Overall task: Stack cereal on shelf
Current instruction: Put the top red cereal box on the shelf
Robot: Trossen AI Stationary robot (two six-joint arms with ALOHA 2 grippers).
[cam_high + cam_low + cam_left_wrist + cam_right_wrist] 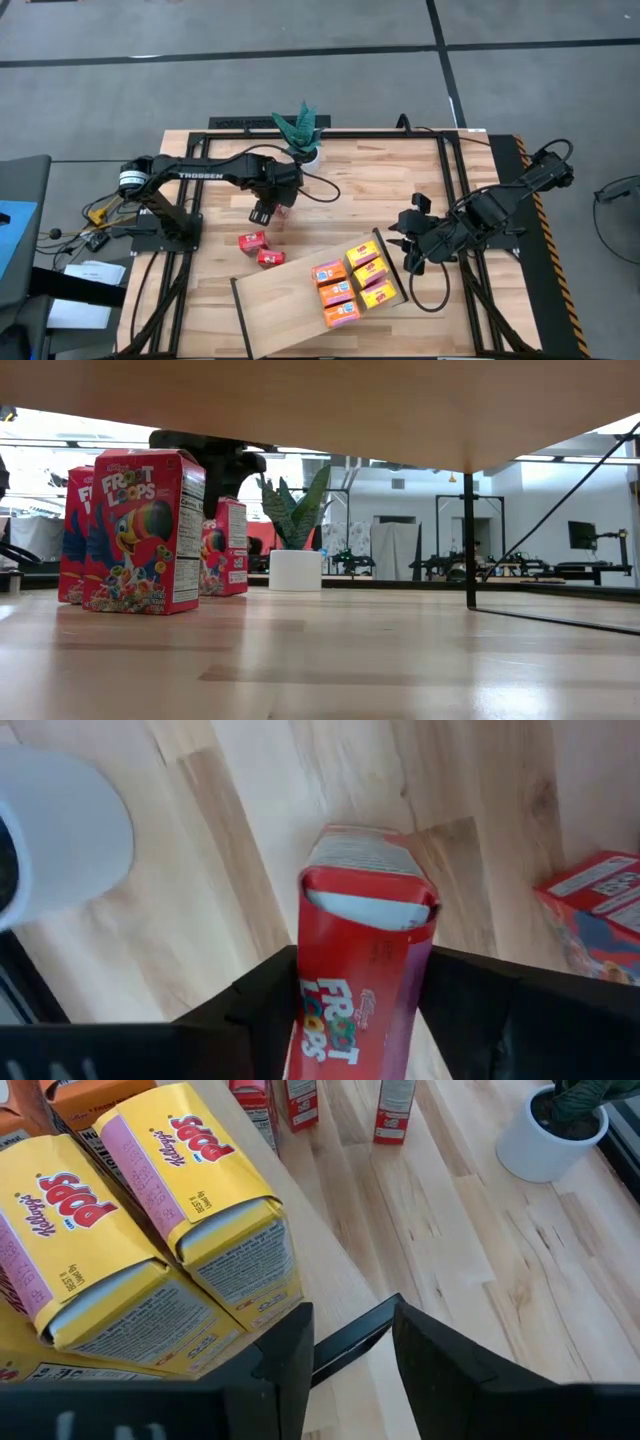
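Near the plant pot [306,154], the left gripper [266,209] has its fingers around an upright red cereal box [362,955]; two more red boxes [259,248] are standing beside the shelf [290,300]. Rightward, the right gripper [345,1342] is hovering empty, fingers apart, at the yellow boxes [150,1220].

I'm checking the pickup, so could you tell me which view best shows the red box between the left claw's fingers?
The left wrist view: the red Froot Loops box is at its centre, standing between the left claw fingers. The high view shows only a red sliver under the arm. The low view shows it upright behind two others. The right wrist view shows it far off.
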